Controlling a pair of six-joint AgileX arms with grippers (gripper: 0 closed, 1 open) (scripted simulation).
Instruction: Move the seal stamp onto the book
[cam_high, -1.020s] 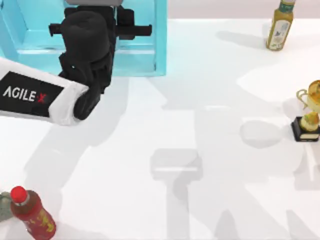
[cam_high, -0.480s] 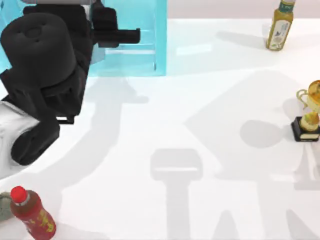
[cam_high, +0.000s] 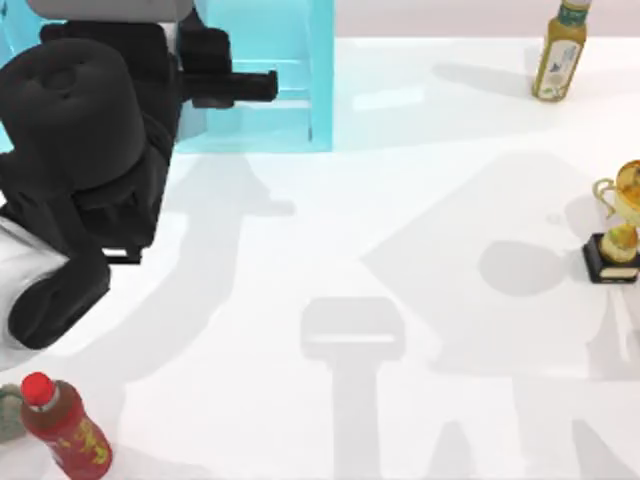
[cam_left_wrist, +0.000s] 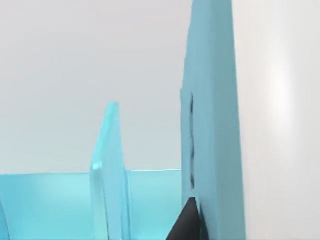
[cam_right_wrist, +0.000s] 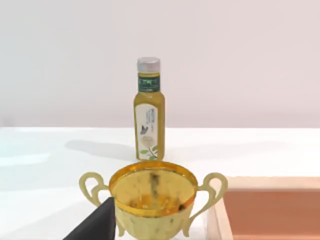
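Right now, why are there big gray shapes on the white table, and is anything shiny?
In the top view those gray shapes are shadows cast on the table; the widest spreads beside the trophy. The left arm sits over the blue shelf. In the right wrist view the trophy's gold cup shines and mirrors the bottle behind it.

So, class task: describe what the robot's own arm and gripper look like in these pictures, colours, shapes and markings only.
In the top view, the left arm is a bulky matt black assembly: a rounded cylindrical housing with blocky angular brackets, and a white shell segment at the picture's left edge. From it a black bar with squared ends juts over the light blue shelf. No cables or lettering are visible now. A dark wedge crosses the right wrist view's lower edge.
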